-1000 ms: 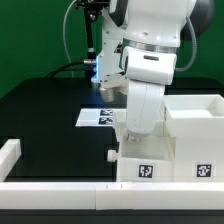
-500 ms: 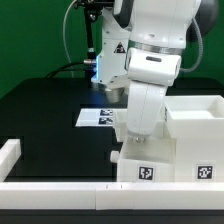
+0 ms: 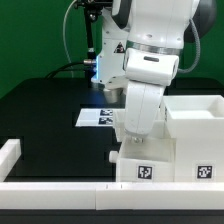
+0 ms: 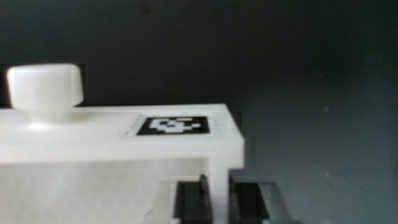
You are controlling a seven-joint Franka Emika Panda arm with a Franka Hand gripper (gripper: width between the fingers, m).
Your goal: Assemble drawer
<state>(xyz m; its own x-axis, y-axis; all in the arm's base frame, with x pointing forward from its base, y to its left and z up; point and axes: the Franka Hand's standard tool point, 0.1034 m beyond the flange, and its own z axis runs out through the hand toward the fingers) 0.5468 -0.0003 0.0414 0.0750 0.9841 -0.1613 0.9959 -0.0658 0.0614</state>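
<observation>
**Position of parts**

1. The drawer parts stand at the near edge of the black desk point(image 3: 45, 110), toward the exterior view's right.
2. The large housing point(image 3: 196, 125) is at the far right. Its front face carries a square tag point(image 3: 204, 171).
3. The small tray point(image 3: 143, 160) stands directly against the housing on the exterior view's left side. Its front face also carries a tag point(image 3: 147, 171).
4. The tray's round knob point(image 3: 111, 155) projects from its outer side, away from the housing. In the wrist view the knob point(image 4: 45, 90) shows next to a further tag point(image 4: 178, 125) on the tray's outer side.
5. A low white rail point(image 3: 70, 190) edges the desk just in front of both parts.
6. The marker board point(image 3: 98, 117) lies flat on the desk behind the tray, apart from it.

**Arm and jaws**

1. The arm point(image 3: 150, 60) reaches straight down onto the small tray and hides the jaws in the exterior view.
2. In the wrist view, the two dark fingers point(image 4: 194, 200) stand on either side of a thin white wall of the tray. The jaws appear to be closed on that wall, though the picture is blurred.
</observation>
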